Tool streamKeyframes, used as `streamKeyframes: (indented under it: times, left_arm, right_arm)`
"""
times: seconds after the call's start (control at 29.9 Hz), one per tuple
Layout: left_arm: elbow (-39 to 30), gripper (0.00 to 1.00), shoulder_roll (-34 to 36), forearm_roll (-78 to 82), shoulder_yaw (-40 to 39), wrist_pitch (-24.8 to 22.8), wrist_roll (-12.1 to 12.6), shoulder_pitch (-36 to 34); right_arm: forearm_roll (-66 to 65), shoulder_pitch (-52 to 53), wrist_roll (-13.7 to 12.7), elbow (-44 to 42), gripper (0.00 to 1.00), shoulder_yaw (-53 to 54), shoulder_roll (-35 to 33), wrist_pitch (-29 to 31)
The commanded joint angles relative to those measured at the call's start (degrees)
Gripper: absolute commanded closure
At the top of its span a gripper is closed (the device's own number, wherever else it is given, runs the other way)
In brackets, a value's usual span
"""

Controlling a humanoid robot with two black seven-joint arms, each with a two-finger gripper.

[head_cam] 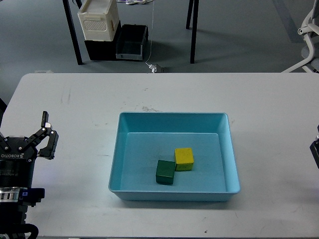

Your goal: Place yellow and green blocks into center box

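the yellow block point(184, 158) and green block point(165, 171) lie touching inside the center box point(174, 122), on its floor near the front wall. well left of the box, the left gripper point(46, 135) hangs over the table point(269, 104), fingers spread and empty. right of the box, the right gripper point(315, 149) barely shows at the edge; i cannot tell its state.

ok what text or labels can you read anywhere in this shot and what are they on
"ROBOTIQ" - white lettering on the black body of the left tool, cut off at the frame's left edge.
No other text is readable: the yellow block, green block, blue tray and white crate on the floor show no lettering.
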Motion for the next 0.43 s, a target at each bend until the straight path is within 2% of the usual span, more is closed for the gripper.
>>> streamKeyframes:
  times: [0.0, 0.17, 0.4]
  left_arm:
    - [0.0, 0.0, 0.0, 0.1, 0.7, 0.4, 0.0, 0.0]
    - [0.0, 0.0, 0.0, 0.0, 0.7, -1.8, -0.1, 0.3]
    - [0.1, 0.0, 0.0, -0.1, 2.2, -1.7, -0.5, 0.2]
  right_arm:
    - [0.0, -0.2, 0.2, 0.0, 0.0, -0.1, 0.0, -0.1]
    - [0.0, 0.0, 0.2, -0.1, 0.0, 0.0, 0.0, -0.1]
    - [-0.1, 0.0, 0.3, 0.0, 0.0, 0.0, 0.0, 0.0]
